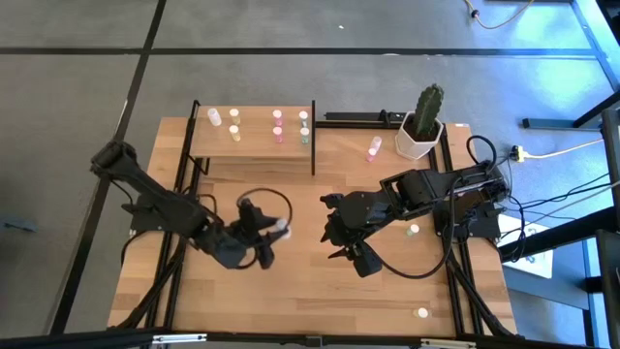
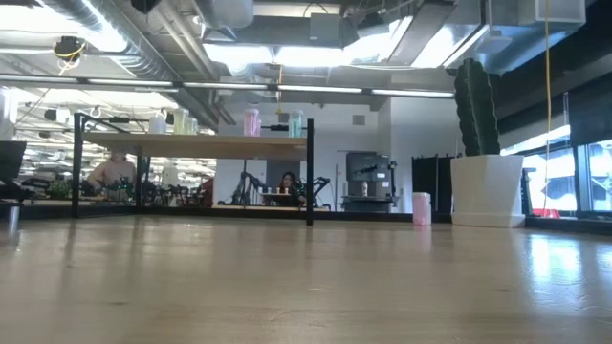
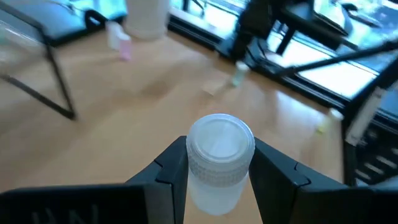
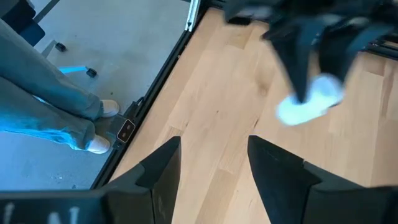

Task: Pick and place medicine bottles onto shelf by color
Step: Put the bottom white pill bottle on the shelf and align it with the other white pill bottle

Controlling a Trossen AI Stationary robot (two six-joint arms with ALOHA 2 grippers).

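My left gripper (image 1: pixel 271 236) is above the middle of the table, shut on a white medicine bottle (image 3: pixel 219 163) with a ribbed cap. That bottle also shows in the right wrist view (image 4: pixel 309 102). My right gripper (image 1: pixel 339 242) is open and empty just to the right of it, above the table; its fingers (image 4: pixel 160 167) frame bare wood. The shelf (image 1: pixel 254 143) stands at the table's far side and carries white (image 1: pixel 214 116), yellow (image 1: pixel 233 124), pink (image 1: pixel 277 126) and green (image 1: pixel 303 127) bottles. Neither gripper shows in the low view. My left gripper pinches the white bottle's ribbed cap (image 3: pixel 214 171) between its two fingers (image 3: pixel 174 163). The bottle lies along the fingers with its cap pointing back toward the wrist. It is lifted clear of the table.
A white pot with a cactus (image 1: pixel 419 128) stands at the far right. A pink bottle (image 1: pixel 374 147) stands left of it. Two pale bottles lie on the table's right side (image 1: pixel 414 230) and near right corner (image 1: pixel 421 313). Cables run along the right edge.
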